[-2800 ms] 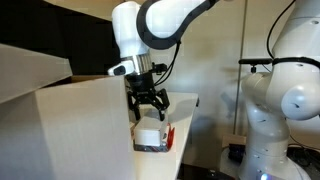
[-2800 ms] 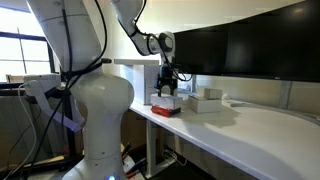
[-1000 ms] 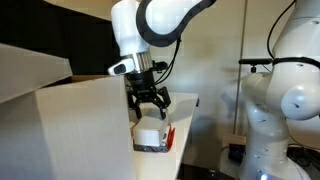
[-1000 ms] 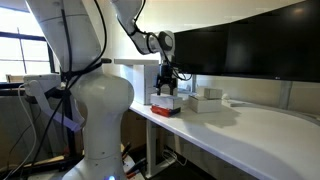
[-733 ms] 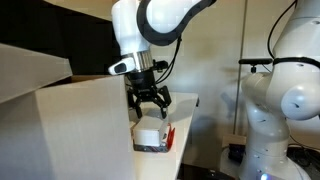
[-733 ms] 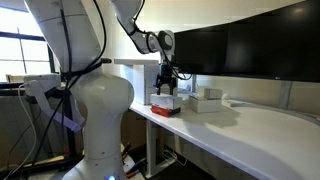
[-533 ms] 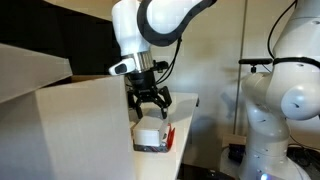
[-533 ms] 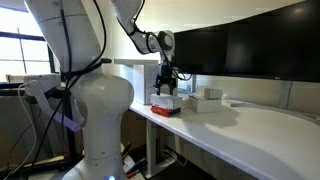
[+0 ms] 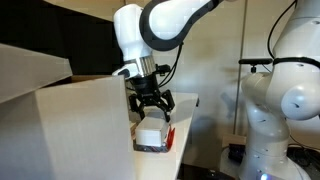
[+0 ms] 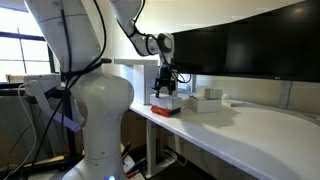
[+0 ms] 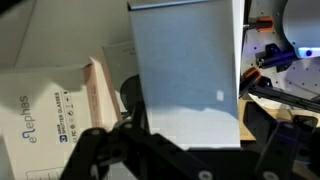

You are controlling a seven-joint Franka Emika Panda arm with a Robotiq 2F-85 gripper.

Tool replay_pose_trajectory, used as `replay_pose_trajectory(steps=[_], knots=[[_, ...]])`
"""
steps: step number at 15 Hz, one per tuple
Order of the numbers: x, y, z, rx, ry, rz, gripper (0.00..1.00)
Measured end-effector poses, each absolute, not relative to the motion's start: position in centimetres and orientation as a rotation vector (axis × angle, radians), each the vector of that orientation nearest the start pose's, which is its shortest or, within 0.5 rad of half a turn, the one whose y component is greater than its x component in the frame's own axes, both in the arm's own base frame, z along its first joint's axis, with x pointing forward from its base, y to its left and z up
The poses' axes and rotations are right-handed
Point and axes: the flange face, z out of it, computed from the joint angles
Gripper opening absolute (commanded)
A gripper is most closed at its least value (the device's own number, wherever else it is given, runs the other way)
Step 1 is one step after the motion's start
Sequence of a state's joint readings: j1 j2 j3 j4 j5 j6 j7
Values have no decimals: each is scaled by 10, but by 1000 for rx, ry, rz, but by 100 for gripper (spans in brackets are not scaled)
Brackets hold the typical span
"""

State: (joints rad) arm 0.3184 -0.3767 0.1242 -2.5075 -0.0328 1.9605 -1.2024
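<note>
My gripper [image 9: 150, 108] hangs open just above a small white box [image 9: 150, 132], its dark fingers spread to either side of the box's top. The white box sits on a low box with red sides [image 9: 160, 146] at the end of the table. An exterior view from farther off shows the same gripper [image 10: 166, 90] over the white box [image 10: 166, 101]. In the wrist view the pale top of the white box [image 11: 185, 70] fills the middle, and the gripper [image 11: 190, 152] frames it from below with nothing between its fingers.
A printed cardboard carton [image 11: 40, 120] lies beside the white box. Another white box [image 10: 208, 100] stands further along the table [image 10: 250, 135], with dark monitors [image 10: 240, 50] behind. A large white panel [image 9: 60, 125] and my own white base [image 9: 285, 95] flank the arm.
The gripper has shifted slightly sideways and a little lower over the white box. Its jaws have stayed open.
</note>
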Motion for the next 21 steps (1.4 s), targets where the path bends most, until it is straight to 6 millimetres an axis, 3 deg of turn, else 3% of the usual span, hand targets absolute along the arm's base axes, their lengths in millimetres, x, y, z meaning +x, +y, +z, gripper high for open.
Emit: replay_pose_trajectory(steps=[2, 3, 4, 6, 16, 21], knots=[[360, 168, 398, 2127, 2293, -299, 100], [359, 168, 396, 2128, 2294, -302, 75], [358, 167, 394, 2130, 2294, -303, 74], [358, 167, 392, 2131, 2295, -304, 63], [358, 167, 395, 2134, 2292, -292, 61], [360, 168, 406, 2152, 2264, -266, 61]])
